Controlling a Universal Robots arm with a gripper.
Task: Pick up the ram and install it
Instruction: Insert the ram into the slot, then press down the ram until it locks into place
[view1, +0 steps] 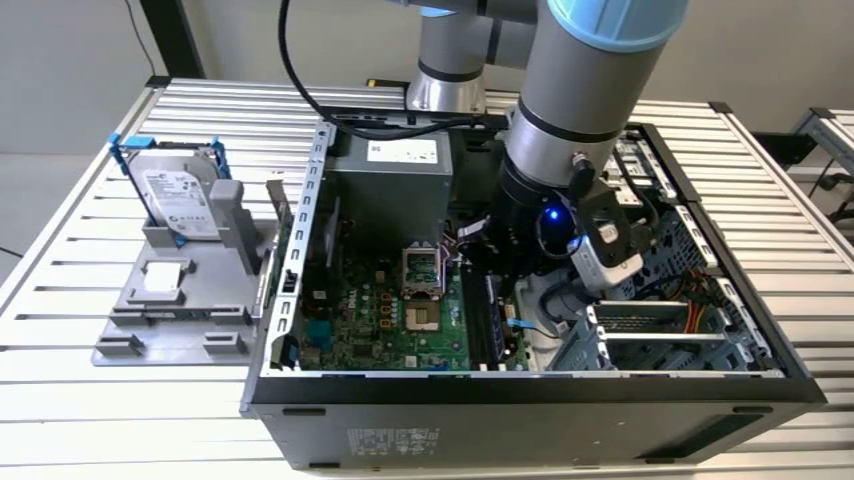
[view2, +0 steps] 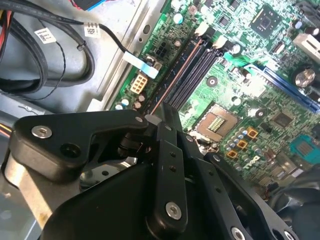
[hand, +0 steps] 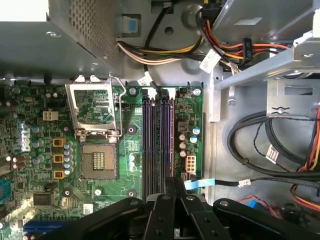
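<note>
1. The robot arm (view1: 587, 100) is reached down into the open computer case (view1: 534, 420), which is laid on a slatted metal table (view1: 54, 300).
2. The gripper (view2: 157, 120) is seen low over the green board (view2: 280, 90) in both wrist views, right at the row of long memory slots (hand: 150, 140).
3. The black fingers (hand: 186, 202) are drawn close together, with just a thin gap left between them.
4. The ram (view2: 175, 80) is seen from its thin edge, as a narrow strip running along one slot straight out from the fingertips. In the first wrist view it is seen as a bluish strip (hand: 167, 140) in the slot line closest to the small white plug (hand: 190, 163).
5. The strip looks to be pinched by the fingers at its near end. It cannot be told whether it is pushed all the way down into the slot.
6. The square chip socket (hand: 97, 160) is found just beside the slots, on the side away from the black cables (hand: 260, 150).
7. In the exterior view, a silver hard drive (view1: 180, 195) with a blue bracket is stood up in a gray holder (view1: 160, 320), outside the case on the exterior view's left, well apart from the gripper.
</note>
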